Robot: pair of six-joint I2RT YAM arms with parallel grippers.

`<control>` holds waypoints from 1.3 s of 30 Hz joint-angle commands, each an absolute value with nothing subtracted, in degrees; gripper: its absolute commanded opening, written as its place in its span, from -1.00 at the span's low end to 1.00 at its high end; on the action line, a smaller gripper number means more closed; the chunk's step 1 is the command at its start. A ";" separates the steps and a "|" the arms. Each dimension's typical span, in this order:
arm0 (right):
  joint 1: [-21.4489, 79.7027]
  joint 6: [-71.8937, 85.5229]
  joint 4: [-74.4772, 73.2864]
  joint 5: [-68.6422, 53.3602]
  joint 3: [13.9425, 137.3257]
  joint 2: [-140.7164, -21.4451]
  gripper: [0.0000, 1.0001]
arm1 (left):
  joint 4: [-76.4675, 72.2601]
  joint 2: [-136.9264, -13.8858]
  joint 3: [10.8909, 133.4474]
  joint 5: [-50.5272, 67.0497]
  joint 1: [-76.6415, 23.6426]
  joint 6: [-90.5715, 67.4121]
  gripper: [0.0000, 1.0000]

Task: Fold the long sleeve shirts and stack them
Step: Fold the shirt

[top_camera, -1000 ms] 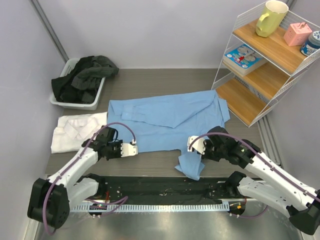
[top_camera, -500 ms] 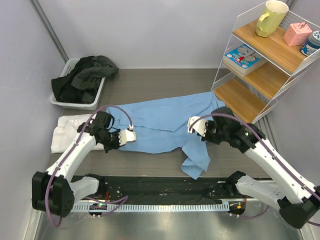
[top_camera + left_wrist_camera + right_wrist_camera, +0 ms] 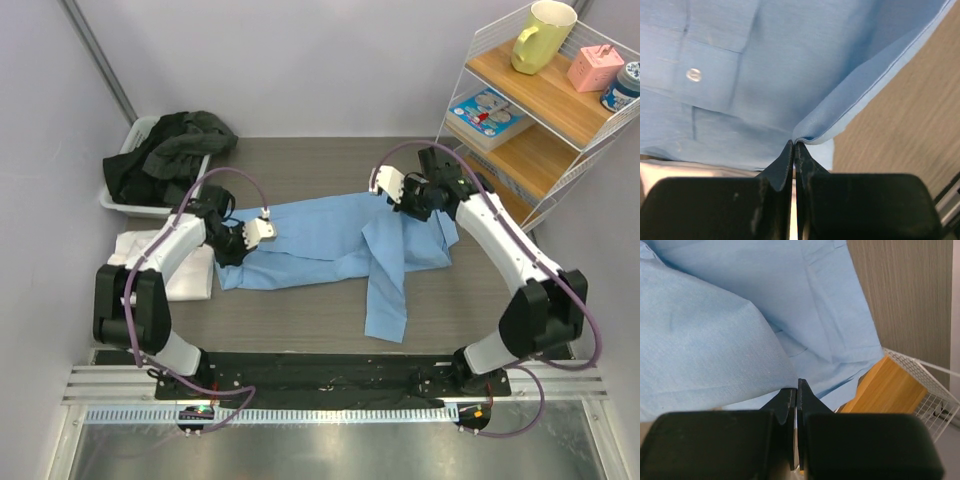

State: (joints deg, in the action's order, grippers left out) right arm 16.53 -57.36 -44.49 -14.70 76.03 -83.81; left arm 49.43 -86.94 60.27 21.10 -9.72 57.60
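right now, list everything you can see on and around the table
light blue shirt: 1, light blue, table centre, sleeve trailing toward near edge
white shirt: 1, white, table left, partly under left arm
bin: 1, white, far left
clothes: pile, dark, in the bin
wire shelf: 1, white frame, wood boards, far right
mug: 1, yellow, top shelf
box: 1, pink, top shelf
jar: 1, blue and white, top shelf
flat pack: 1, blue and white, middle shelf
table: 1, grey-brown
left gripper: 1, black, shut on light blue shirt
right gripper: 1, black, shut on light blue shirt
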 commanded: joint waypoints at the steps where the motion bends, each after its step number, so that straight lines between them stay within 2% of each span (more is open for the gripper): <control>1: 14.68 -59.59 -39.64 -17.40 82.35 -89.89 -0.97 | 47.99 -91.04 67.05 19.78 -9.23 58.10 -0.99; 6: 13.80 -59.59 -37.45 -17.14 82.97 -93.95 -0.97 | 48.52 -96.50 72.50 18.02 -8.97 59.41 -0.97; 8: 13.80 -59.15 -35.78 -16.88 82.27 -95.18 -0.97 | 48.60 -98.78 73.91 16.88 -8.79 60.20 -0.90; 9: 13.80 -58.63 -35.34 -16.70 82.18 -95.53 -0.98 | 48.60 -99.31 74.26 16.61 -8.53 60.12 -0.72; 11: 13.89 -57.92 -34.46 -16.53 82.09 -96.32 -0.98 | 50.09 -100.81 75.76 17.83 -7.21 59.25 -0.52; 12: 13.80 -57.75 -34.37 -16.44 82.18 -96.85 -0.98 | 50.97 -100.98 76.28 18.89 -6.51 58.80 -0.30; 13: 13.80 -57.14 -34.19 -16.44 82.09 -97.03 -0.98 | 52.02 -100.90 77.16 20.11 -4.76 58.45 -0.21; 17: 13.80 -56.34 -34.01 -17.22 80.95 -96.77 -0.98 | 58.00 -98.54 75.60 27.06 -0.53 55.12 0.04; 18: 13.80 -56.25 -33.93 -17.40 80.60 -96.68 -0.98 | 57.92 -97.66 74.63 28.90 -0.27 52.76 0.19; 21: 13.80 -55.29 -33.31 -17.58 79.63 -96.68 -0.98 | 54.95 -94.23 68.57 29.62 1.67 47.40 0.25; 23: 13.80 -54.93 -33.40 -17.49 79.28 -96.86 -0.98 | 52.75 -92.29 65.14 29.62 1.85 45.36 0.24; 27: 13.80 -54.76 -33.05 -17.23 78.66 -96.68 -0.98 | 49.13 -89.04 58.46 29.44 1.93 42.80 0.11; 32: 13.80 -54.76 -32.87 -16.88 78.22 -96.50 -0.98 | 47.38 -89.30 56.43 29.09 2.02 42.72 0.09; 35: 13.80 -54.67 -32.87 -16.79 78.13 -96.42 -0.98 | 45.97 -90.35 56.34 29.00 1.93 42.63 0.01; 38: 13.80 -54.67 -32.78 -16.70 77.96 -96.42 -0.97 | 45.26 -91.75 57.13 28.31 1.93 42.36 -0.37; 39: 13.80 -54.58 -32.78 -16.61 77.96 -96.33 -0.98 | 45.61 -92.02 57.48 28.04 2.11 42.45 -0.70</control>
